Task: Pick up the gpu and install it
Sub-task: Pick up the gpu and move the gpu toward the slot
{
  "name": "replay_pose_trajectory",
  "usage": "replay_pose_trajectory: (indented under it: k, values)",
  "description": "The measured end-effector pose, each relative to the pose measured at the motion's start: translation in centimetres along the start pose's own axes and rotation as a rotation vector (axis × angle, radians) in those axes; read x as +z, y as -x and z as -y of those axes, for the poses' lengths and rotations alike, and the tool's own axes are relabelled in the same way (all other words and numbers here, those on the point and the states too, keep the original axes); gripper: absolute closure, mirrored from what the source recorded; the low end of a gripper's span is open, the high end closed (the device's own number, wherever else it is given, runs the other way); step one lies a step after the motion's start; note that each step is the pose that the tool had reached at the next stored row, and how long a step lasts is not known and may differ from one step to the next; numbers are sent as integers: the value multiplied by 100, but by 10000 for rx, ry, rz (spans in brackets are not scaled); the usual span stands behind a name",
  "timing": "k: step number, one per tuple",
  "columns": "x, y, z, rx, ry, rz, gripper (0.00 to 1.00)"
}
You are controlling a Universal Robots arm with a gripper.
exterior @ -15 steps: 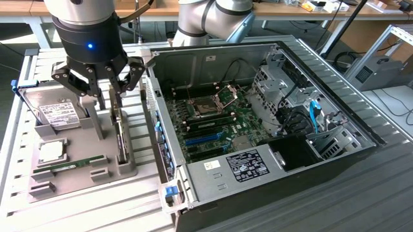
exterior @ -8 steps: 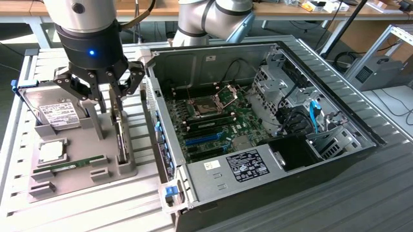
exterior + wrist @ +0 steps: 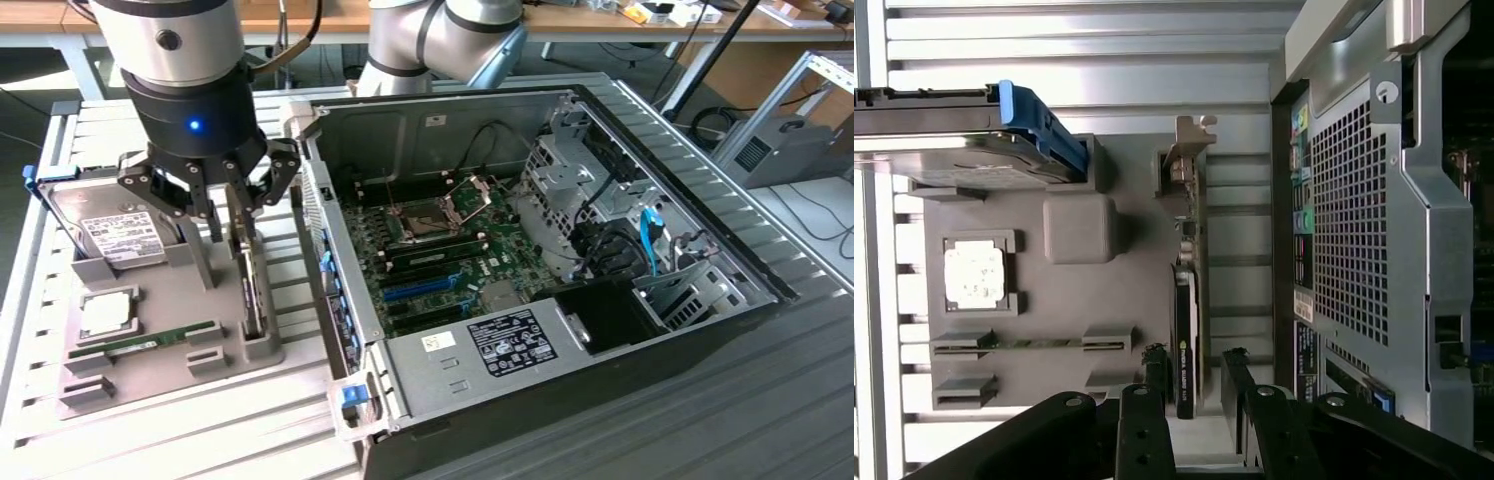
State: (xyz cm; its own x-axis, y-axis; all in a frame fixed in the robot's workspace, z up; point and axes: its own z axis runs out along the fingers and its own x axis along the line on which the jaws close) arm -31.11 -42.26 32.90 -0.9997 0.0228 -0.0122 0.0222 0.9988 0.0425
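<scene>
One slatted metal worktop (image 3: 747, 400) carries everything here. On it, toward the exterior view's right, lies a big computer case (image 3: 400, 125) with its side off, so the green board, cables and power unit inside show. The robot arm (image 3: 174, 40) comes down at the exterior view's left, over a grey holder (image 3: 174, 290) that sits just beside the case. At the end of the arm, the gripper (image 3: 224, 235) hangs low over the holder's edge nearest the case, its jaws open and standing one on each side of the gpu (image 3: 252, 295). In the wrist view, one finger is close against the card and the other stands a little apart from it. The gpu stands on its long edge in a slot of the holder, dark, with its silver bracket at the end away from the gripper. A silver hard drive (image 3: 120, 235) leans at the holder's far corner, with a square processor chip (image 3: 107, 312) nearer the middle and a narrow green memory stick (image 3: 147, 340) next to the chip.
</scene>
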Motion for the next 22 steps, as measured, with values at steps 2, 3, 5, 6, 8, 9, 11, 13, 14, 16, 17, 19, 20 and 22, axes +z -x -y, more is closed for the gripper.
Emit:
replay_pose_trajectory:
  k: [2,3,5,6,8,9,11,13,14,16,17,19,20,22]
  values:
    - [27,0,1,0,0,0,64]
    - [49,-1,2,0,0,0,64]
    - [60,-1,2,1,5,-1,64]
    - [67,-2,3,2,20,-1,64]
    - [73,-2,3,1,74,-4,64]
    - [74,-2,3,2,119,-4,64]
    - [76,-2,3,3,177,-3,64]
    - [81,-1,3,3,190,-2,64]
    - [87,-2,4,3,191,-3,64]
    - [107,-2,4,3,189,-4,64]
    - [122,-2,5,3,189,-5,64]
    - [167,-3,7,3,189,-4,64]
    - [196,-3,8,2,189,-4,64]
    - [214,-3,9,2,190,-4,64]
